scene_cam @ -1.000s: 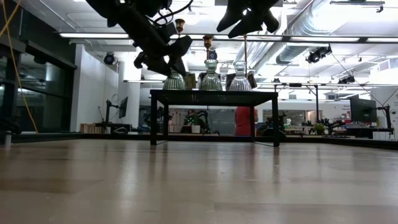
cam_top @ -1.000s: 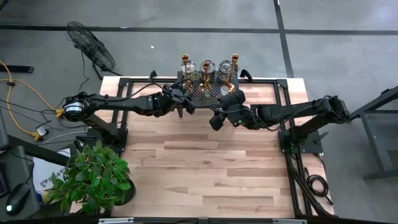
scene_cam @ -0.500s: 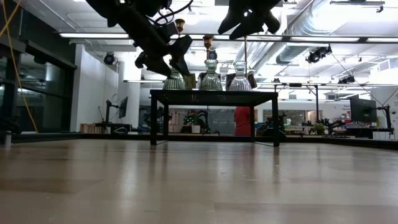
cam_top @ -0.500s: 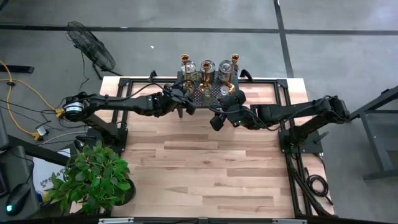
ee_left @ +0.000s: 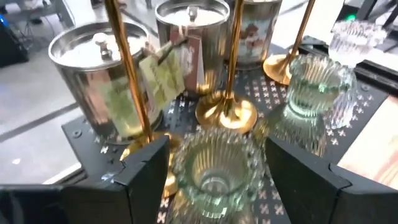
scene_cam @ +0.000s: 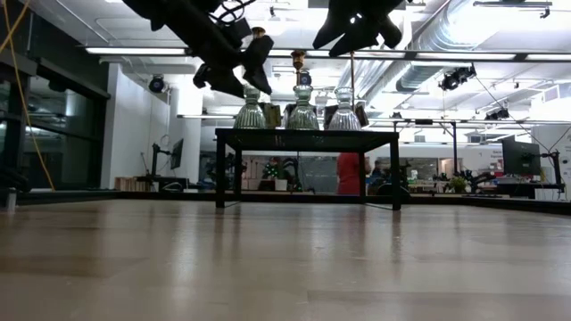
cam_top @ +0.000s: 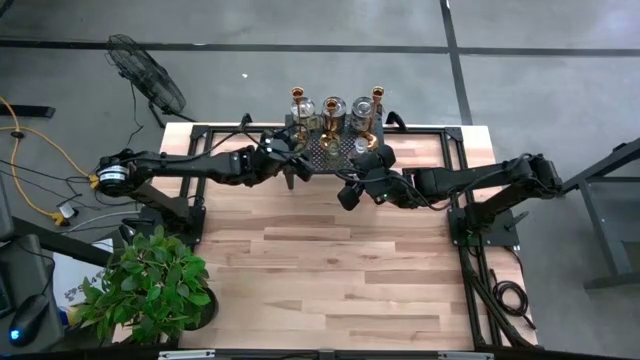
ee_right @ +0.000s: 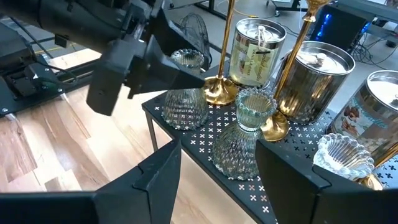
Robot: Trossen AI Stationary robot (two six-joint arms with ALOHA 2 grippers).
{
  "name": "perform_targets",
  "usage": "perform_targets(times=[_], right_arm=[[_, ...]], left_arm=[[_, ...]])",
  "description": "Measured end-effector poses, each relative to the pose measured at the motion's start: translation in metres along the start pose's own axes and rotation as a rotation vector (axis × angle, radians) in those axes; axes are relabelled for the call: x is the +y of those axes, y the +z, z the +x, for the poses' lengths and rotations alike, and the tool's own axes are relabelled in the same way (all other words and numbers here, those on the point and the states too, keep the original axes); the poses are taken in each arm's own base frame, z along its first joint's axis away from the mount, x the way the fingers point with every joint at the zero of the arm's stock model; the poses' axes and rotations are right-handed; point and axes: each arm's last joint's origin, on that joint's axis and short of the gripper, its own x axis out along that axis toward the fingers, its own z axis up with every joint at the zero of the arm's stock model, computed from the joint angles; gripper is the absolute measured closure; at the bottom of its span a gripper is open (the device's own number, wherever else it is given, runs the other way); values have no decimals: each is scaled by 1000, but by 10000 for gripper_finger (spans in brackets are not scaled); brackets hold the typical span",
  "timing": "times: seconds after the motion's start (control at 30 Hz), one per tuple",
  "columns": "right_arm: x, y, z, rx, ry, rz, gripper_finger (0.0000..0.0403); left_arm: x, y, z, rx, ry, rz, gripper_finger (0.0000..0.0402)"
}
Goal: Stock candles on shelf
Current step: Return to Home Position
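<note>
- Left gripper (ee_left: 216, 148): fingers spread, raised over the shelf's (scene_cam: 303, 135) left end; glass candle (ee_left: 214, 180) just below, not touching.
- Right gripper (ee_right: 217, 152): spread, raised before the shelf.

Matt black perforated metal shelf (ee_right: 214, 138), glossy brass candlesticks (ee_left: 227, 112), ribbed clear glass holders (ee_left: 214, 168), shiny silvery metal jar candles (ee_left: 87, 62) with paper tags (ee_left: 163, 78), smooth pale wood tabletop (cam_top: 340, 270).

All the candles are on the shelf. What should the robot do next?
Probably draw the left gripper back from the shelf: its open jaws flank a glass candle holder standing on it, gripping nothing. The right gripper hangs open.
</note>
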Motion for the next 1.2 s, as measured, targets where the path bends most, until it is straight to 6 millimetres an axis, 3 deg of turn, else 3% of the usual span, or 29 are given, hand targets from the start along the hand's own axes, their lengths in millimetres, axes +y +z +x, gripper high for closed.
perform_targets(times=[0.37, 0.67, 0.83, 0.97, 1.2], right_arm=[[-1, -1, 0, 10, -4, -9, 203], [-2, -12, -2, 111, 17, -81, 203], [5, -46, -7, 164, 116, -125, 203], [5, -77, -20, 115, 259, -77, 203], [-17, -116, -51, -44, 559, 56, 203]], left_arm=[[8, 17, -22, -52, -71, -15, 141], [3, 25, -61, -81, -175, 101, 154], [-1, 2, -86, -76, -264, 159, 168], [6, -29, -105, -101, -328, 149, 178], [26, -75, -140, -213, -501, 54, 183]])
